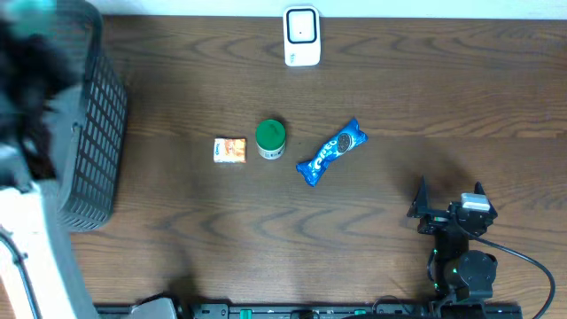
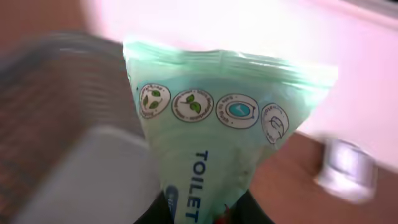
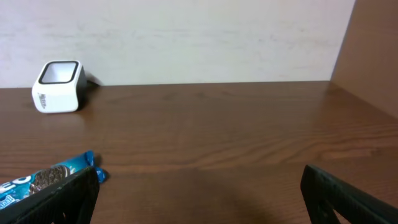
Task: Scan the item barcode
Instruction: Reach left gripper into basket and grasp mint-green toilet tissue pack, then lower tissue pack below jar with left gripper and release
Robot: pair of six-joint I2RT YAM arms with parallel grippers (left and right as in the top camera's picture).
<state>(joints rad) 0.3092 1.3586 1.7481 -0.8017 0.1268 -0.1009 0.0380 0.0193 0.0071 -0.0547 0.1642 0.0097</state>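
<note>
A pale green packet [image 2: 217, 130] printed with "TOILET" and a row of round icons fills the left wrist view, held up over the basket. My left gripper [image 2: 202, 215] is shut on its lower end, with the dark fingers just visible at the bottom edge. From overhead the left arm [image 1: 27, 71] is a dark blur at the top left, with a teal smear of the packet [image 1: 35, 9] above it. The white scanner [image 1: 301, 36] stands at the table's far edge, also seen in the right wrist view as the scanner [image 3: 59, 78]. My right gripper [image 1: 450, 199] rests open and empty at the front right.
The dark mesh basket [image 1: 93, 133] stands at the left edge. An orange packet [image 1: 230, 150], a green-lidded tub [image 1: 270, 138] and a blue Oreo pack [image 1: 330, 151] lie mid-table. The Oreo pack [image 3: 43, 180] lies just left of my right gripper [image 3: 199, 180].
</note>
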